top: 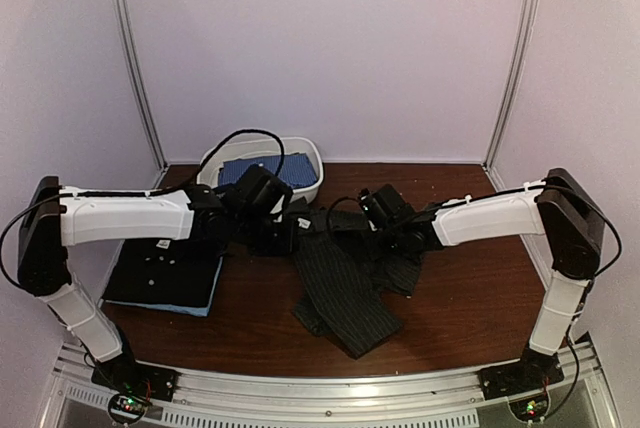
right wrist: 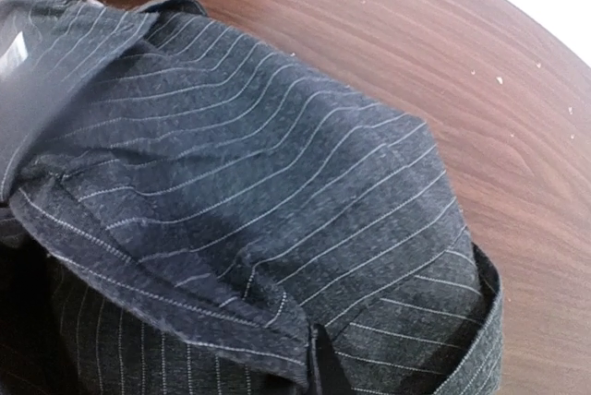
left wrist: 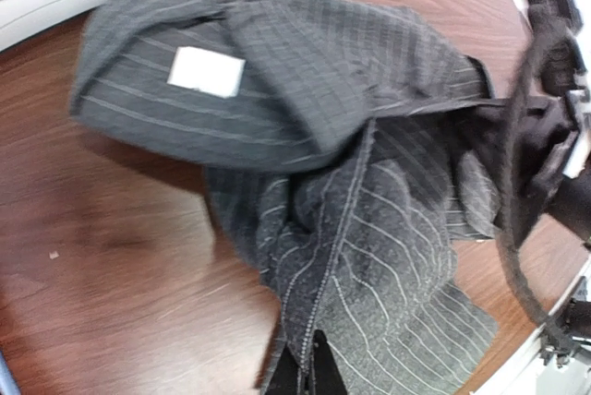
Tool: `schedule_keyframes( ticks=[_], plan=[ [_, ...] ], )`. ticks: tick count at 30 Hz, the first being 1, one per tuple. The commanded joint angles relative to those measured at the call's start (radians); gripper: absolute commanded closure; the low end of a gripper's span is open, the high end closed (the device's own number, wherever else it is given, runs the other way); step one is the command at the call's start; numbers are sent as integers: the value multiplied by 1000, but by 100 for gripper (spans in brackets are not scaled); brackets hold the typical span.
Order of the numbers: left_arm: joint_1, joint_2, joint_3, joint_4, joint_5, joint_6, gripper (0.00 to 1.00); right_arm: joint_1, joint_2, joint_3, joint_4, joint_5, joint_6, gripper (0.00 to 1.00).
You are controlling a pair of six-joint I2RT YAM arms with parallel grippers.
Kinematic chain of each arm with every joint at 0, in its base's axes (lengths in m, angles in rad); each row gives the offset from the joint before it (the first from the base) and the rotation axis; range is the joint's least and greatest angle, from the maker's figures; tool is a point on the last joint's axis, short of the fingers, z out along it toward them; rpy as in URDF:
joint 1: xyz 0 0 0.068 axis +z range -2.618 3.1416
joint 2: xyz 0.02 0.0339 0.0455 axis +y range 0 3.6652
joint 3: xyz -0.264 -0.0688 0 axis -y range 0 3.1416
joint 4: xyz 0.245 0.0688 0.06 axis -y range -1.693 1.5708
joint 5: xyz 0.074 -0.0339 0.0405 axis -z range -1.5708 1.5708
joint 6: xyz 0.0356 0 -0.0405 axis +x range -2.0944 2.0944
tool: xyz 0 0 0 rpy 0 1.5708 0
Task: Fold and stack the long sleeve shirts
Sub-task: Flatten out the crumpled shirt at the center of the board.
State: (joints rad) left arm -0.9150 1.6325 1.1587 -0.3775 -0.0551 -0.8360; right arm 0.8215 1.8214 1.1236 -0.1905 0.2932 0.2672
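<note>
Item 1 – table (top: 470, 308): brown wood-grain top, under both claws.

Item 2 – charcoal pinstripe shirt (top: 340, 288): unfolded and rumpled. Its bulk is bunched between the 2 claws, and 1 long panel trails from them toward the arm bases. I read this as the piece in hand, its fold not yet formed.

Item 3 – white tub (top: 310, 163): just beyond the left claw, with blue shirts (top: 260, 170) lying in it. I cannot count them, and they have yet to be folded.

Item 4 – black shirt (top: 165, 268): folded flat with its white buttons up, on the outer side of the left claw, lying on a light blue layer. By my judgement this is the stack begun.

Item 5 – left claw (left wrist: 309, 367): fingers pinched together on a seam of the pinstripe cloth.

Item 6 – right claw (right wrist: 323, 367): mostly buried under a hem of the same shirt – it appears clamped on that fold.

Item 7 – white label (left wrist: 207, 72): on the collar end, ahead of the left claw.
</note>
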Motion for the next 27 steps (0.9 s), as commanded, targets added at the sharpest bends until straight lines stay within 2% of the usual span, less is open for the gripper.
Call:
schedule_keyframes(
  ticks=[1, 7, 14, 22, 27],
  plan=[
    [29, -69, -9, -82, -84, 33, 100, -10, -79, 42, -21, 116, 35, 100],
    [80, -167, 33, -217, -203, 108, 100, -61, -224, 93, -82, 190, 21, 100],
    [108, -283, 180, -288, -302, 254, 100, -99, -416, 217, -136, 261, -55, 100],
    [108, -445, 361, -152, -74, 496, 100, -116, -589, 414, -156, 221, -158, 100],
    [107, -493, 475, -110, 119, 565, 100, -116, -672, 521, -160, 198, -196, 100]
  ],
)
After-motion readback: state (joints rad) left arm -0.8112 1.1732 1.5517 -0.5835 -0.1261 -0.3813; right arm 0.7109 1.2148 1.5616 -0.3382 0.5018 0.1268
